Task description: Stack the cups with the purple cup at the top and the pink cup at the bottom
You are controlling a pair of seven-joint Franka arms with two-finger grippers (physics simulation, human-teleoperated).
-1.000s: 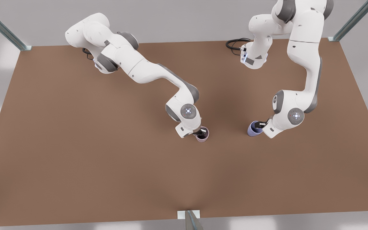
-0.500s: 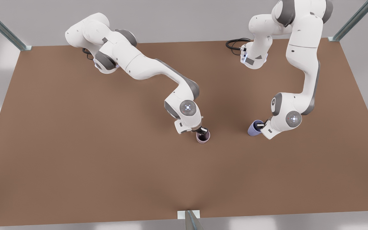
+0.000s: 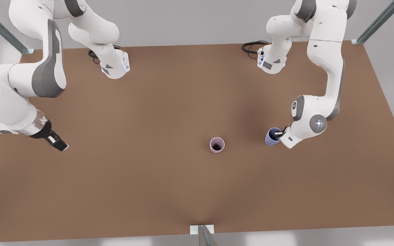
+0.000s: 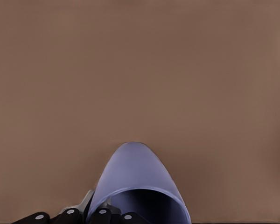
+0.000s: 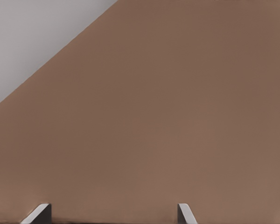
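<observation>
The pink cup [image 3: 217, 145] stands upright and alone on the brown table [image 3: 132, 177], near the middle. The purple cup [image 3: 271, 138] sits toward the front view's right. My left gripper [image 3: 279, 133] is shut on its wall, one finger inside the rim and one outside. In the left wrist view the purple cup [image 4: 136, 177] fills the space just past my left gripper [image 4: 99, 215]. My right gripper [image 3: 58, 145] hangs open over the table at the front view's far left, far from both cups. Its fingertips [image 5: 39, 213] stand wide apart with nothing between them.
The two arm bases [image 3: 115, 66] [image 3: 271, 63] stand at the table's far edge, with a black cable [image 3: 251, 46] beside one. Metal frame posts [image 3: 204, 235] rise at the table's corners and front edge. The grey floor [image 5: 32, 42] shows beyond the table edge.
My right gripper has let go of the pink cup and swung far to the front view's left. The pink cup stays in place. My left gripper has barely moved on the purple cup.
</observation>
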